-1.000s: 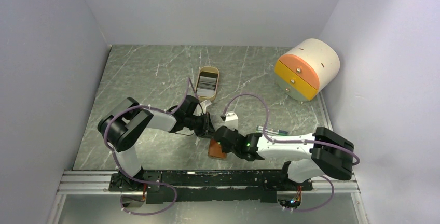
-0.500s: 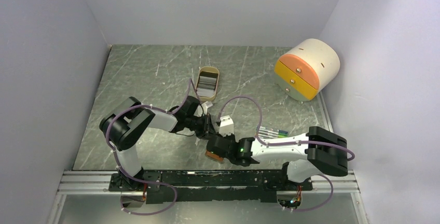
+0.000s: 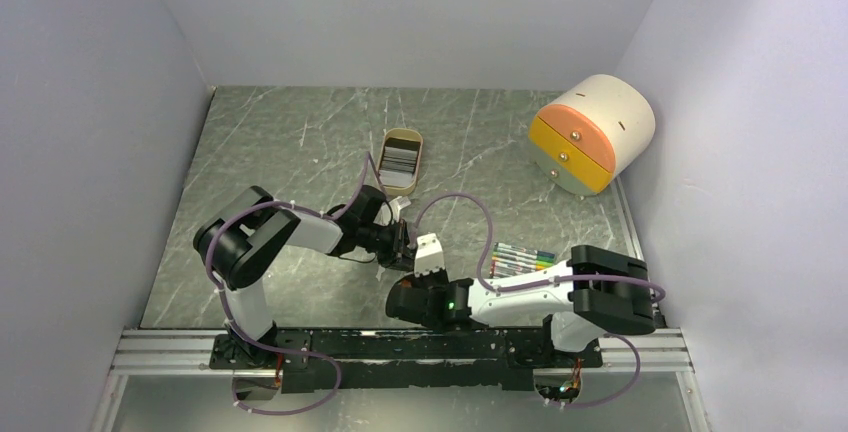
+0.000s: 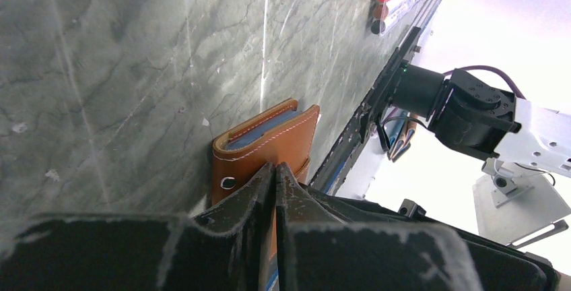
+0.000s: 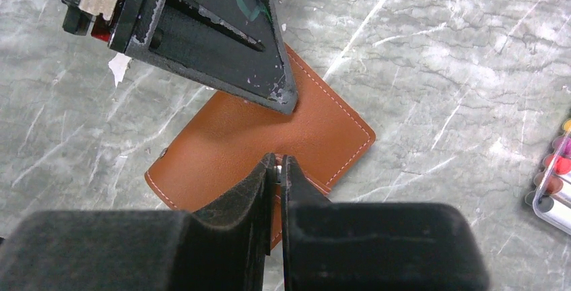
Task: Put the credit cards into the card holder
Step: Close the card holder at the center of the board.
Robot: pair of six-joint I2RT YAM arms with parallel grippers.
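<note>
We judge the folded brown leather card holder (image 5: 229,149), centre frame, needs opening. The left gripper (image 4: 275,170) and right gripper (image 5: 278,163) are both closed at it. Next, pry up its flap.

Robot lab test cell. Evidence: left arm (image 3: 290,232) & right arm (image 3: 520,292) bolted side by side to an alu rail (image 3: 160,348) at the near edge of a marble-look table (image 3: 270,142). Plain pale walls box it in: left wall (image 3: 90,152), far wall (image 3: 400,12), right wall (image 3: 740,152). Purple cable (image 3: 465,197) loops in the open btwn arm joints. Only a few staged props: drum-shaped drawer unit (image 3: 592,132) far right, oval tin (image 3: 403,134) mid-table, pen pack (image 3: 522,255) near right, brown card holder (image 5: 316,136).
</note>
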